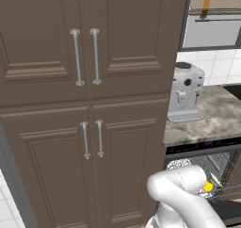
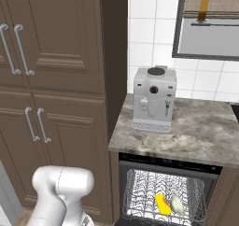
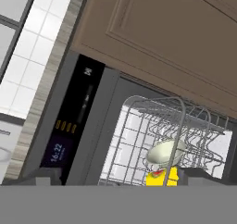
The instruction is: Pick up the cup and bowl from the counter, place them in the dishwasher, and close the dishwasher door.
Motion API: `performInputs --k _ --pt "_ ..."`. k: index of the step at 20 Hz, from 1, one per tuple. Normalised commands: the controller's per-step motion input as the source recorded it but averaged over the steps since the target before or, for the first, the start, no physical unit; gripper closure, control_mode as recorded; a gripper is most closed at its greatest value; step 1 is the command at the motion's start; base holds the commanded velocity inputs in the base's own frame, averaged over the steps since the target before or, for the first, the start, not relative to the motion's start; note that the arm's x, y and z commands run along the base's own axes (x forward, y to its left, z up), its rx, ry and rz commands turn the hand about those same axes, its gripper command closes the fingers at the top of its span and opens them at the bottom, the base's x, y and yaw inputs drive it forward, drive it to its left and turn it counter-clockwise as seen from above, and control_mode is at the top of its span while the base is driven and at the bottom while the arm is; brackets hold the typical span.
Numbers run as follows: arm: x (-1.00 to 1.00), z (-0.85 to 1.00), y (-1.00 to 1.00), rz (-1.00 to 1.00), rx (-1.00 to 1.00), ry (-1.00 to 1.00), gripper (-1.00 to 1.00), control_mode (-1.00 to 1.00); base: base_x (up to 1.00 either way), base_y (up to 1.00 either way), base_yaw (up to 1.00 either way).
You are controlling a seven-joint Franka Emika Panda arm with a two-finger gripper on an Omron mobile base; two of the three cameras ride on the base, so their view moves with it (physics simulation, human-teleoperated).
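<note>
The dishwasher [image 2: 168,165] stands open under the counter [image 2: 200,136], its wire rack [image 2: 140,192] pulled into sight. Inside the rack the yellow cup [image 2: 163,204] lies beside the pale bowl [image 2: 177,205]. In the hand view the bowl [image 3: 164,152] rests just above the cup [image 3: 162,177] behind the rack wires [image 3: 180,121]. My gripper [image 3: 121,176] is open and holds nothing; its fingertips [image 3: 44,176] stand wide apart, a short way off from the rack. From the left base view the cup [image 1: 207,187] peeks out past my arm, and the dishwasher door [image 1: 231,212] is a dark panel at the lower right.
A silver-grey coffee machine [image 2: 154,99] stands on the counter near its left end. Tall brown cabinets [image 1: 89,104] with bar handles flank the dishwasher on the left. The dishwasher's black top strip [image 3: 69,126] carries a lit display. White wall tiles and a window [image 2: 210,29] lie behind.
</note>
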Motion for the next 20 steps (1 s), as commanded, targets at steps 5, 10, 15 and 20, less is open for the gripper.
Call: performInputs --k 5,10,15,20 --pt "-0.44 0.00 0.17 0.02 0.00 -0.07 -1.00 -1.00 0.00 0.00 0.00" --pt "-0.27 -0.08 0.29 0.02 0.00 -0.04 -1.00 -1.00 0.00 0.00 0.00" --pt "-0.12 -0.24 0.27 0.02 0.00 0.00 -1.00 -1.00 0.00 0.00 0.00" --pt "-0.10 -0.42 0.19 0.04 0.00 0.00 -1.00 -1.00 0.00 0.00 0.00"
